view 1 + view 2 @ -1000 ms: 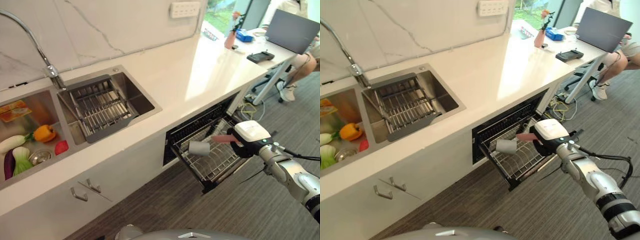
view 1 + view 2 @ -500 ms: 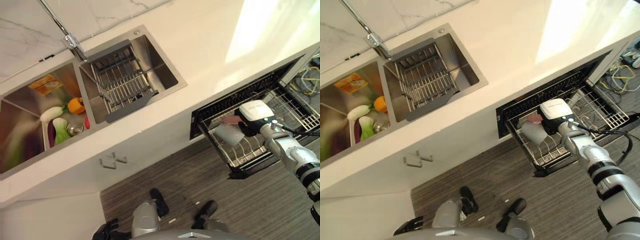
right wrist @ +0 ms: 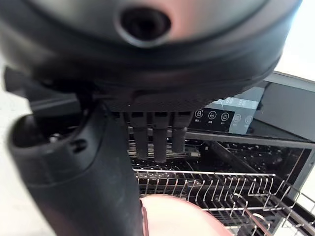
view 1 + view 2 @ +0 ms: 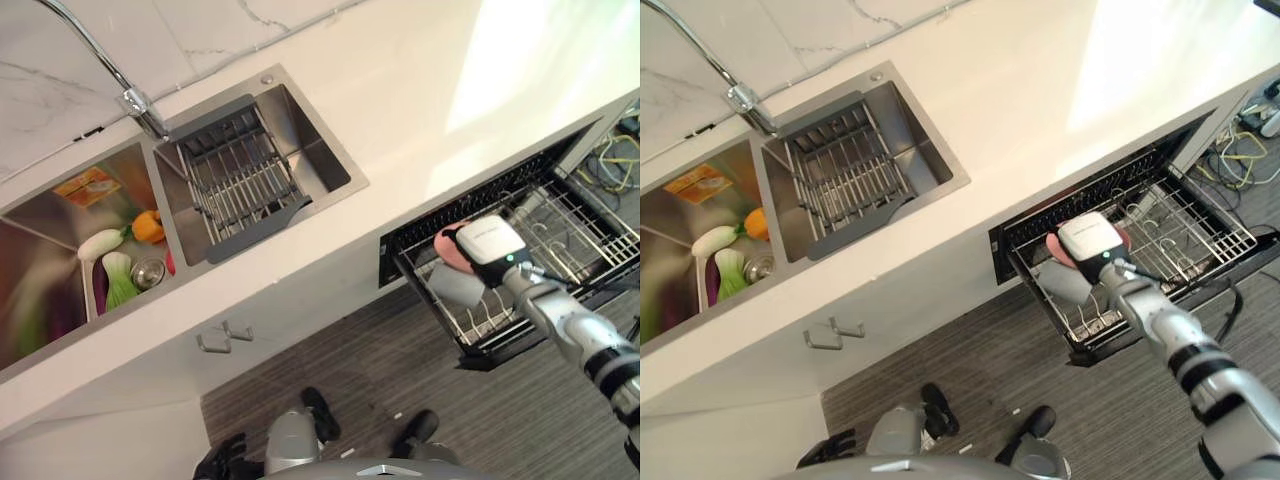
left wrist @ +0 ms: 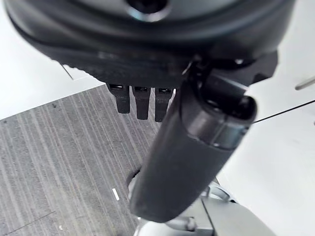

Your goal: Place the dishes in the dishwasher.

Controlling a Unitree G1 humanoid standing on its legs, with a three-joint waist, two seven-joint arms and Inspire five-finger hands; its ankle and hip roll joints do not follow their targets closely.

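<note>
So the right hand (image 4: 1087,245) is down over the pulled-out dishwasher rack (image 4: 1185,235), with a pink dish (image 3: 179,216) right under its palm, over the rack's wires. In the wrist view the fingers (image 3: 158,142) hang fairly straight past the dish and the thumb (image 3: 74,182) sits beside its rim, so it looks relaxed, not clamped on anything. A grey cup (image 4: 1063,281) lies on the rack just below the hand, toward the rack's front edge. Past the hand the rack is mostly bare wire, plenty of open room out to its far corner (the dishwasher's dark opening (image 4: 1080,195) is just behind the hand). Left hand (image 5: 142,101) hangs over the striped floor (image 5: 54,162), fingers straight, holding nothing. White countertop (image 4: 420,90) above, sink (image 4: 245,170) with a drying rack well off to the side, veggies (image 4: 115,265) in the other basin.
</note>
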